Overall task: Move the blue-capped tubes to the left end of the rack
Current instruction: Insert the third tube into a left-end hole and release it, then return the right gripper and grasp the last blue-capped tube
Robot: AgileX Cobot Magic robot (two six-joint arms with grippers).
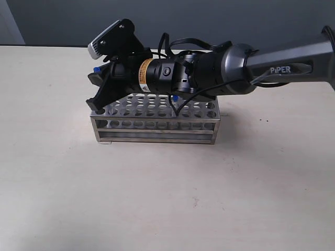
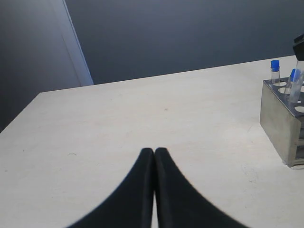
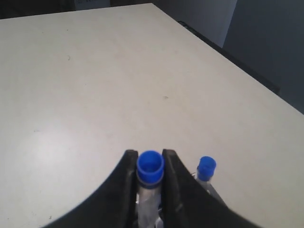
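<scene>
The steel rack (image 1: 157, 129) stands mid-table, and its end wall shows in the left wrist view (image 2: 278, 118). My right gripper (image 1: 92, 92) reaches across over the rack's left end. It is shut on a blue-capped tube (image 3: 150, 167) just below the cap; that tube (image 2: 294, 83) hangs tilted over the end holes. Another blue-capped tube (image 3: 206, 168) stands beside it in the rack's far left corner (image 1: 97, 69) (image 2: 274, 71). A third blue cap (image 1: 176, 98) peeks out under the right arm near the rack's middle. My left gripper (image 2: 154, 151) is shut and empty, over bare table, well away from the rack.
The right arm (image 1: 235, 65) lies across the rack's back rows and hides them. The beige table (image 1: 167, 198) ends at a dark wall behind. The left arm is out of the exterior view.
</scene>
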